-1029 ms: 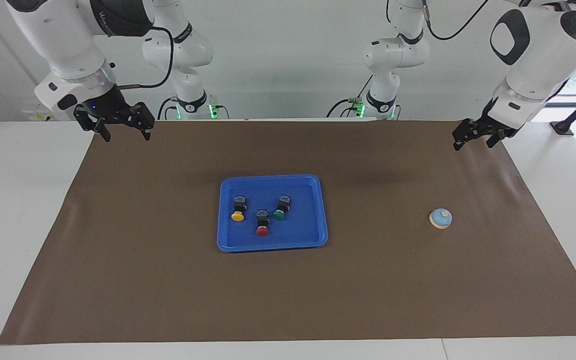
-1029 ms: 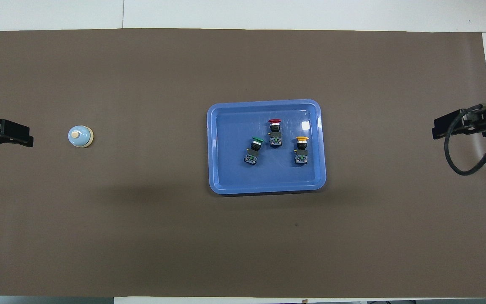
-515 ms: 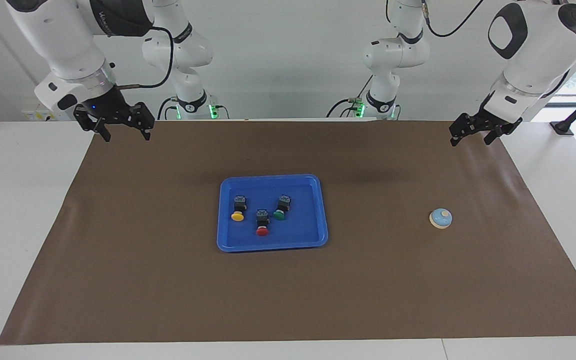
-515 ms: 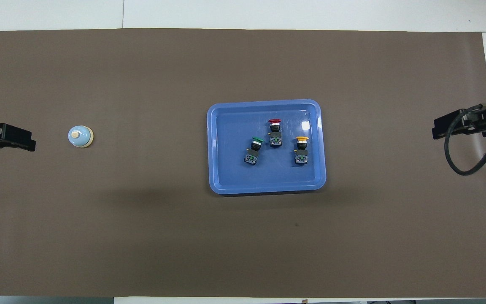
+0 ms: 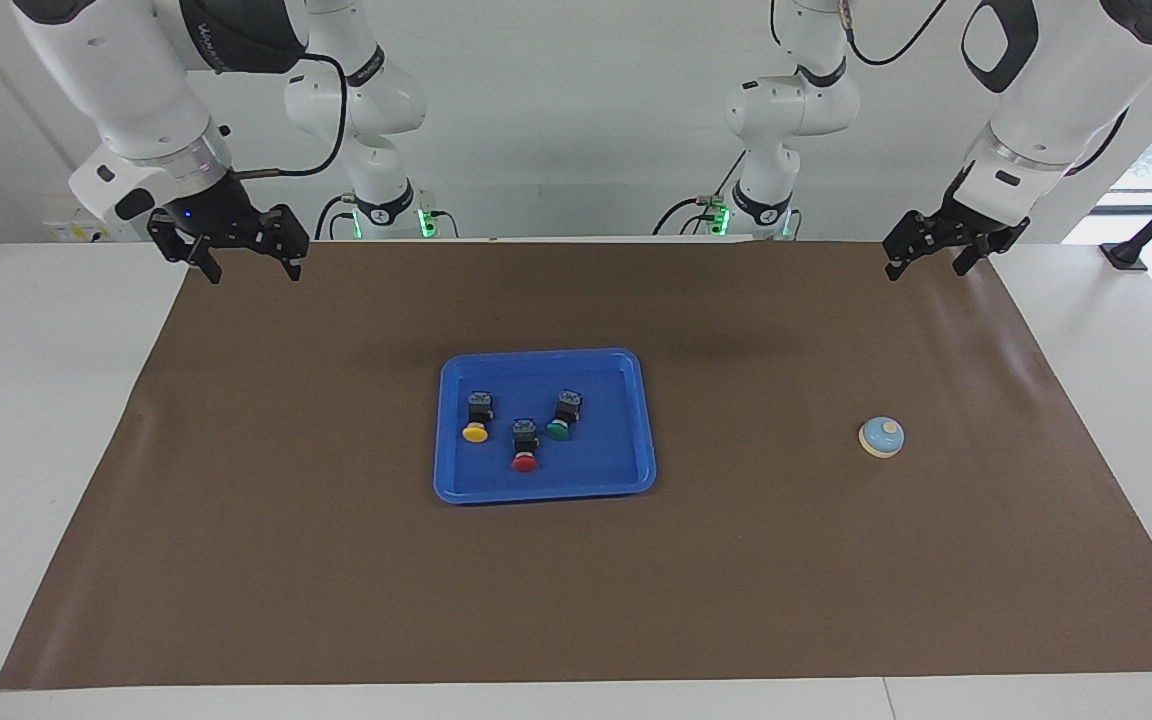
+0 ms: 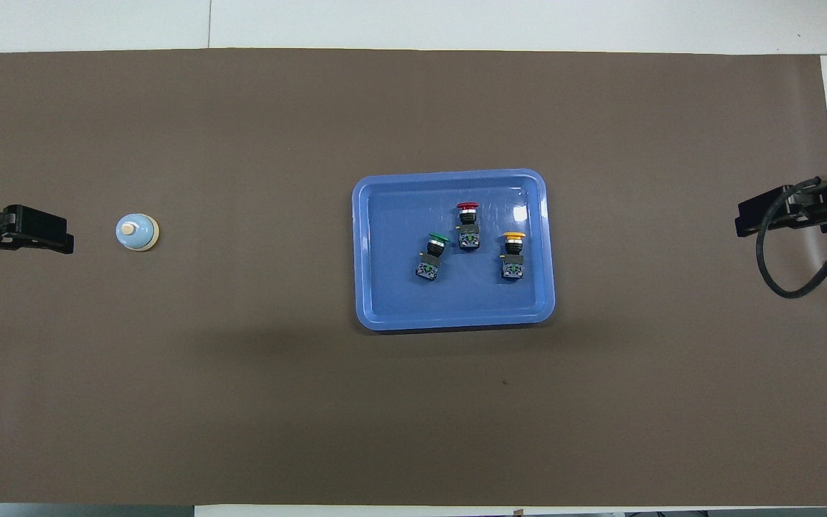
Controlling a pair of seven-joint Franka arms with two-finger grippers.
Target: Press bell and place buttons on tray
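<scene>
- the table (image 5: 1086, 330), under its brown mat (image 5: 336, 600), carried the same layout as a second earlier: nothing on it had shifted.
- the left arm was the only mover. over that second it had risen and moved slightly inward from the left arm's end, toward the bell.
- the right arm waited, unchanged, over the middle of the mat's edge at the right arm's end.
- the tray (image 5: 641, 420) lay near the middle of the table, just where it had been.
- the left gripper (image 5: 924, 253) hung empty above the mat's edge, its fingers apart, well apart from anything.
- the right gripper (image 5: 248, 262) also hung empty, fingers apart.
- the bell (image 5: 881, 437) sat on the mat toward the left arm's end, untouched at that moment, with the left gripper rising and edging toward it.
- the yellow button (image 5: 477, 417), the red button (image 5: 525, 446) and the green button (image 5: 563, 415) all lay on their sides inside the tray, apart from one another.
- judged from this, the placing was done; with both arms clear of the tray, the task looked finished or nearly so, though whether the bell had been pressed could not be told.
</scene>
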